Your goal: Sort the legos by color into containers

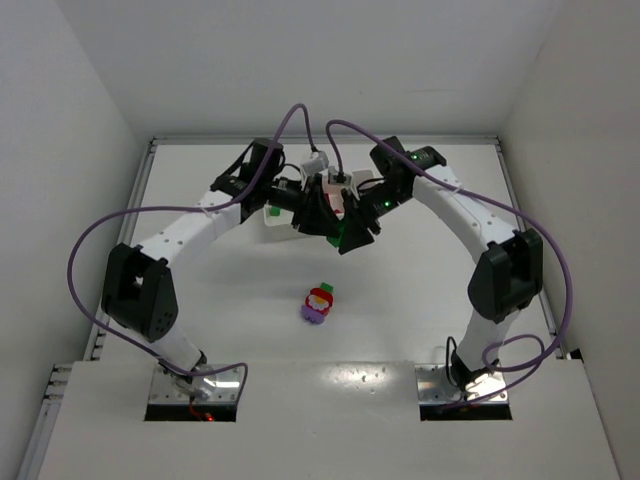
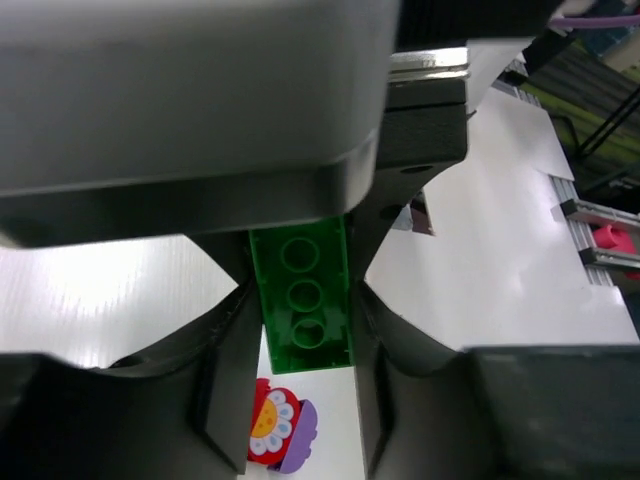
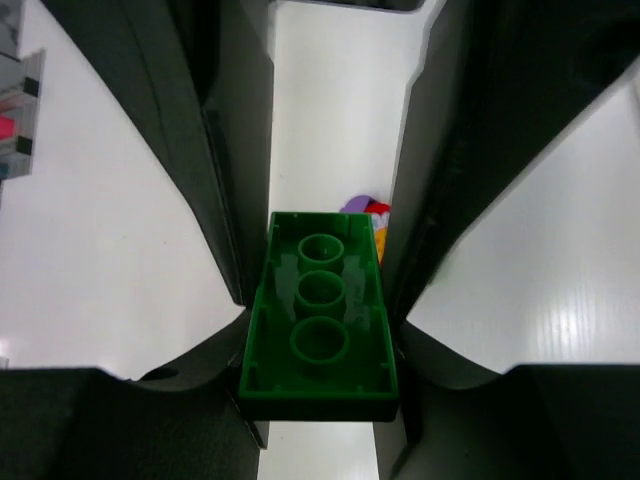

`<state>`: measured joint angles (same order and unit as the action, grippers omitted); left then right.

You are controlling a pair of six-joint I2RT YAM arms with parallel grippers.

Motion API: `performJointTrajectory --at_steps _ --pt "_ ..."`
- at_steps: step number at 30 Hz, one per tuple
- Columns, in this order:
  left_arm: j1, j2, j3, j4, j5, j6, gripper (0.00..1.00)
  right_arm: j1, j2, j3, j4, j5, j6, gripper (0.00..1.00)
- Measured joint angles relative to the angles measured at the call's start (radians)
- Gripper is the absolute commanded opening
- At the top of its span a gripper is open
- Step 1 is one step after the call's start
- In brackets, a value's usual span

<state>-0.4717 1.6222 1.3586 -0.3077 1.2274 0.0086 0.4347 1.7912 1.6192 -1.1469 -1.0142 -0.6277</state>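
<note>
A long green brick (image 1: 344, 234) hangs above the table's far middle, where both arms meet. My right gripper (image 3: 322, 330) is shut across its width, hollow underside towards the camera. My left gripper (image 2: 303, 340) straddles the same green brick (image 2: 303, 300); one finger lies along its side and a thin gap shows at the other. A clump of red, purple and green legos (image 1: 319, 303) lies on the table nearer the bases and shows below the brick as a red and purple clump (image 2: 280, 432). The white tray (image 1: 266, 230) is mostly hidden behind the left arm, with a green brick (image 1: 271, 211) in it.
Purple cables loop wide from both arms over the table's sides. White walls close in the table at the back and on both sides. A raised white shelf (image 1: 330, 400) covers the near edge between the two arm bases.
</note>
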Motion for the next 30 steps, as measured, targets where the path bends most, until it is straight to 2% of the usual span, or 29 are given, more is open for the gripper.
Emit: performJointTrajectory --at_steps 3,9,13,19,25,30 --pt "0.001 0.002 0.0 -0.009 -0.012 -0.001 0.26 0.0 0.0 0.0 0.002 0.013 0.004 0.15" --pt "0.001 0.002 0.0 -0.013 -0.034 0.007 0.13 0.0 0.0 -0.013 0.02 0.015 0.004 0.15" --pt "0.0 0.002 0.0 -0.031 -0.05 0.016 0.08 0.0 -0.027 -0.073 0.072 0.003 0.008 0.15" --pt "0.02 0.002 -0.018 0.037 0.007 -0.07 0.07 -0.007 -0.12 -0.2 0.181 0.002 0.019 0.15" --pt "0.146 -0.005 -0.018 0.164 -0.008 -0.134 0.07 -0.014 -0.142 -0.27 0.123 0.051 0.019 0.15" --pt "0.152 -0.005 -0.021 0.195 -0.026 -0.151 0.07 -0.023 -0.149 -0.273 0.117 0.069 0.023 0.15"
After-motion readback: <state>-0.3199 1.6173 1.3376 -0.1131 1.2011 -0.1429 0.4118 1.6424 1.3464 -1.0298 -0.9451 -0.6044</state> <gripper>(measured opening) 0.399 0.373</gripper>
